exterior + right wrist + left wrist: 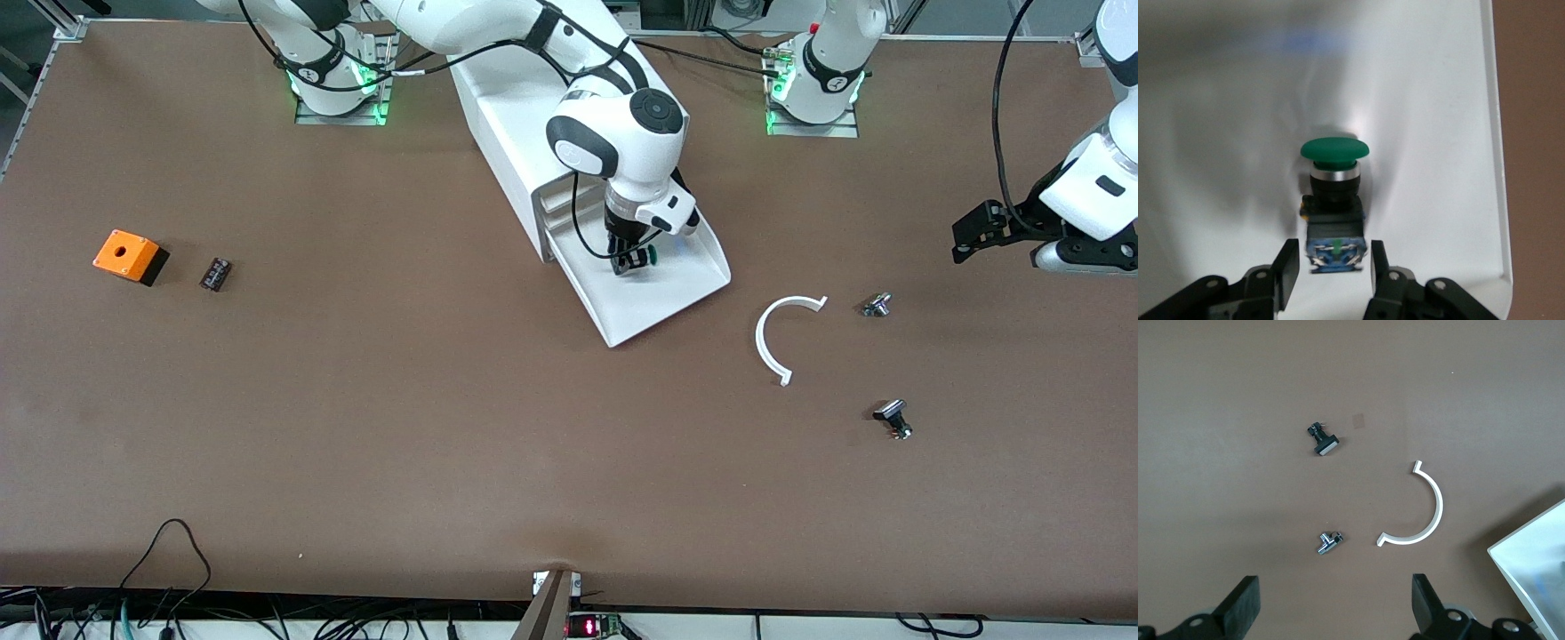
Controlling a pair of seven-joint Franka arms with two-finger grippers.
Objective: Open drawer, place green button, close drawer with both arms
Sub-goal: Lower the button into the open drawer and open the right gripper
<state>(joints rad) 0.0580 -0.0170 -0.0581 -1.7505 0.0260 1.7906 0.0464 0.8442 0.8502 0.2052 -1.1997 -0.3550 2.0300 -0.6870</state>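
Note:
The bottom drawer (658, 302) of the white cabinet (507, 116) is pulled out toward the front camera. The green-capped button (652, 257) lies on its side on the drawer floor (1218, 133); the right wrist view shows it clearly (1333, 193). My right gripper (629, 264) is low in the drawer, open, its fingers on either side of the button's blue-black body with a small gap on each side (1331, 267). My left gripper (969, 233) is open wide and empty, held up over the left arm's end of the table (1336, 600).
A white arc piece (766, 333), a silvery knob part (877, 305) and a black-capped button (893, 417) lie toward the left arm's end. An orange box (130, 256) and a small dark part (215, 273) lie toward the right arm's end.

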